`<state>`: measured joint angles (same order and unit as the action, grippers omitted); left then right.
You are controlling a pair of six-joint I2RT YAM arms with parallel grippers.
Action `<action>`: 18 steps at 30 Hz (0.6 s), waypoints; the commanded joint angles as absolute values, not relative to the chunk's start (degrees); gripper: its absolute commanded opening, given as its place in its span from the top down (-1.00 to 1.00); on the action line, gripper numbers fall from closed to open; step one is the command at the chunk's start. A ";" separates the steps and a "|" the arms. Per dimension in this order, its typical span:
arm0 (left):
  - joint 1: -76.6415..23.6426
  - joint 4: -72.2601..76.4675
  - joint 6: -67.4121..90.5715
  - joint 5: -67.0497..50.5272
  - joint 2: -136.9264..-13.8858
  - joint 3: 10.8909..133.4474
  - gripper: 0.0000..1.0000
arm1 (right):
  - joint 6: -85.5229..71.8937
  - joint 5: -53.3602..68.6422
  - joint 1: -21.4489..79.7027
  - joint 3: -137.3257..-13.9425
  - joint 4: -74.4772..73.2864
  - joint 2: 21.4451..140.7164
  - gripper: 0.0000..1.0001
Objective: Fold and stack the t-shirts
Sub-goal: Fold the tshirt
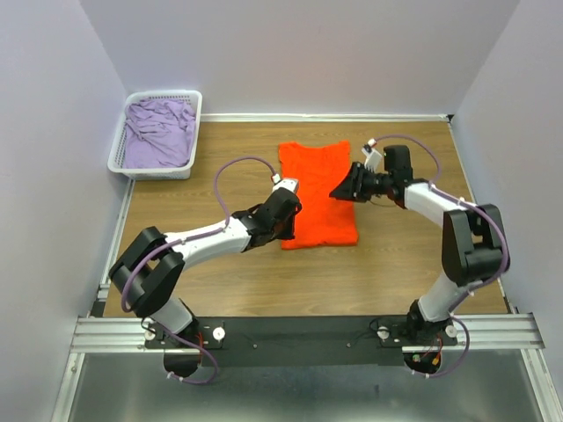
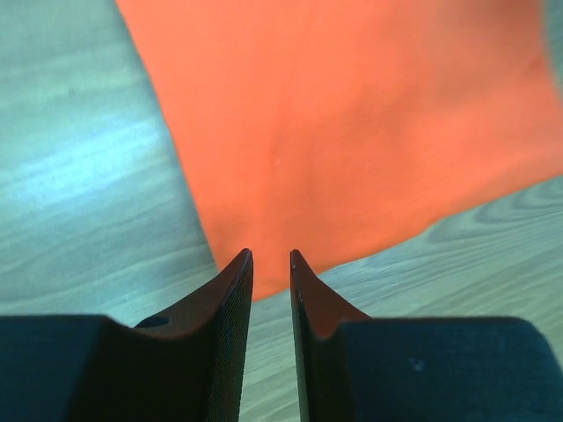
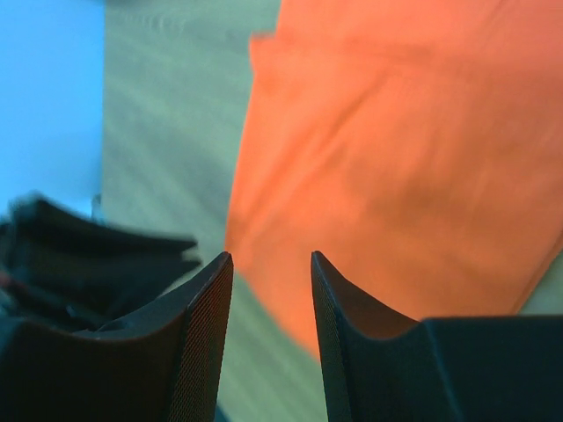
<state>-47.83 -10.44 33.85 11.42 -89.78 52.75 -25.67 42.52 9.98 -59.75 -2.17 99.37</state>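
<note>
OK, left gripper (image 2: 271, 255) sat at the near-left corner of the orange tee (image 1: 321, 189), jaws narrowly apart, nothing pinched. Right gripper (image 3: 271, 257) at its right edge, jaws apart, empty. Tee lay folded on the table (image 1: 396, 255). Lilac tee (image 1: 158, 132) crumpled in basket (image 1: 154, 173), far left.

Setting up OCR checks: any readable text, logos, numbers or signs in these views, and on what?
None readable in any view.
orange t-shirt: plain, no print or tag showing.
lilac t-shirt: plain.
white basket: no label visible.
left pincer and right pincer: bare black fingers, no markings.
left arm, right arm, base rail: no lettering visible; anything there is too small to read.
</note>
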 commanded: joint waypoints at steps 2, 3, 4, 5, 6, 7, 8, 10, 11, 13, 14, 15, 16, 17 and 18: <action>-46.50 -5.72 32.96 5.21 -88.41 52.21 0.38 | -28.91 45.89 10.28 -44.76 2.26 93.17 0.05; -46.23 -4.67 32.96 3.88 -89.11 51.34 0.38 | -29.09 45.01 10.28 -42.39 2.81 92.47 0.06; -46.14 -4.22 32.87 3.00 -90.69 50.98 0.39 | -29.27 44.04 10.28 -40.62 3.16 91.33 0.06; -46.14 -3.78 32.87 1.34 -91.49 50.19 0.39 | -29.35 42.55 10.20 -37.39 4.21 90.80 0.09; -46.06 -3.78 32.87 0.88 -92.36 50.01 0.40 | -29.44 41.23 10.11 -35.96 4.57 90.18 0.09; -46.05 -3.87 33.05 0.62 -93.16 49.66 0.40 | -29.79 39.22 10.02 -34.82 4.57 88.87 0.10; -45.79 -4.13 33.13 0.35 -94.38 49.40 0.40 | -30.40 36.85 9.85 -32.19 4.57 87.90 0.11; -45.27 -5.27 34.01 0.35 -95.44 48.17 0.41 | -31.99 31.13 8.79 -29.72 4.57 85.71 0.13; -44.92 -5.53 34.45 0.26 -95.54 47.64 0.41 | -32.51 29.72 8.27 -28.49 4.57 85.00 0.14; -43.95 -7.11 35.41 0.35 -95.01 45.88 0.42 | -33.66 27.25 6.86 -25.32 4.48 83.77 0.15; -43.68 -7.55 35.33 0.96 -94.66 45.44 0.42 | -33.92 26.72 6.25 -24.27 4.31 82.54 0.15; -43.51 -8.60 35.25 1.49 -94.22 44.83 0.42 | -34.19 26.20 5.63 -23.30 4.31 81.66 0.15; -43.42 -9.05 35.07 1.93 -93.70 44.74 0.42 | -34.71 26.02 5.45 -22.07 4.31 80.78 0.15; -43.42 -9.57 34.81 2.54 -92.30 44.65 0.42 | -34.72 26.97 5.45 -21.71 3.96 78.51 0.15; -43.42 -9.84 34.72 2.64 -91.59 44.74 0.42 | -34.46 28.03 5.45 -21.71 3.78 77.36 0.15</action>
